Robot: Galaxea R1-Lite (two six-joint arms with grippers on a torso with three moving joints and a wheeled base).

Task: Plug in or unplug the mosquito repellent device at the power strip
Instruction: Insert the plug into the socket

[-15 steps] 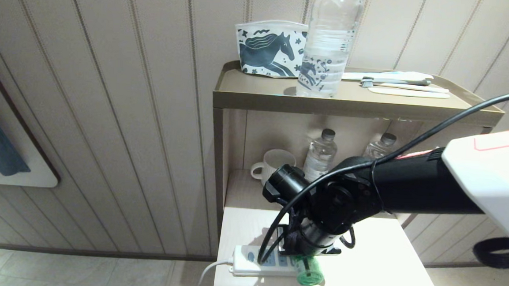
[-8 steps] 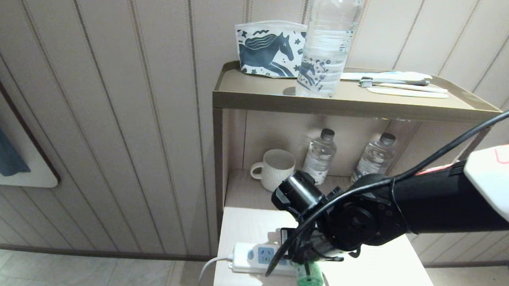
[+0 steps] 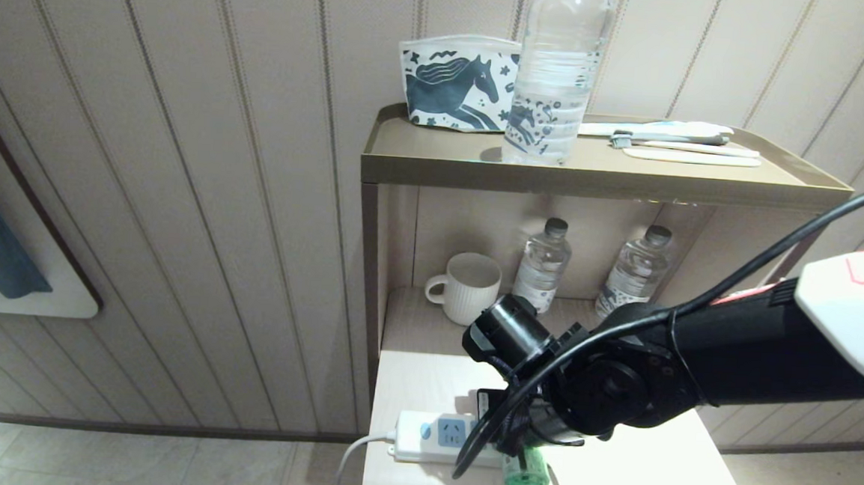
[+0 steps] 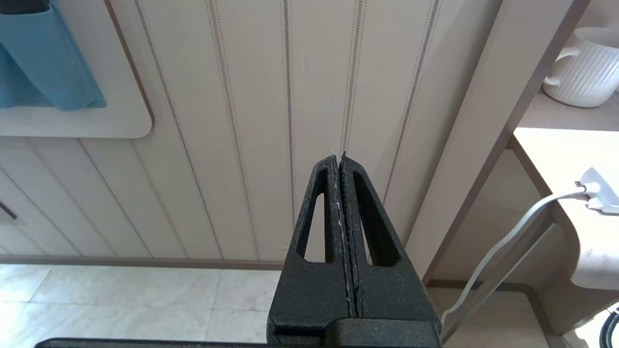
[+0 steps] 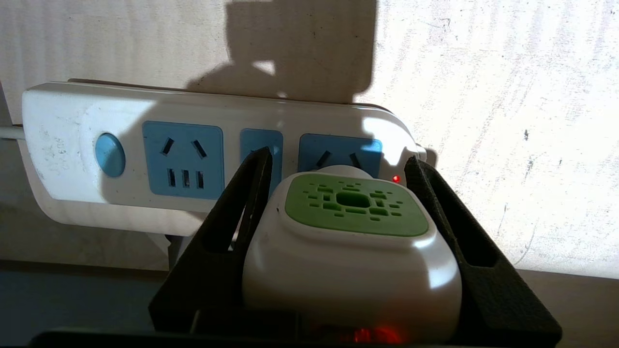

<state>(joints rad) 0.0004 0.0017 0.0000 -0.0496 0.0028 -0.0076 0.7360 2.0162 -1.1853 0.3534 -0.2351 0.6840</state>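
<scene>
Mosquito repellent device sits at the end socket of the power strip, white head between the right end effector fingers, which are pinching it on both flanks. A small red light shows beside the head. Green bottle pokes toward the front edge of the counter.

Change over the last second: right arm has swung rightward and the wrist re-angled; device and strip have stayed where they were on the counter. Judgement: grip is set, pull or push not yet visibly done.

Room: strip lies near the counter's front-left corner, cord dropping off the left edge. Open counter to the right. Mug and small bottles on the shelf behind, well apart.

Left end effector pressed together, parked beside the wall panel.
</scene>
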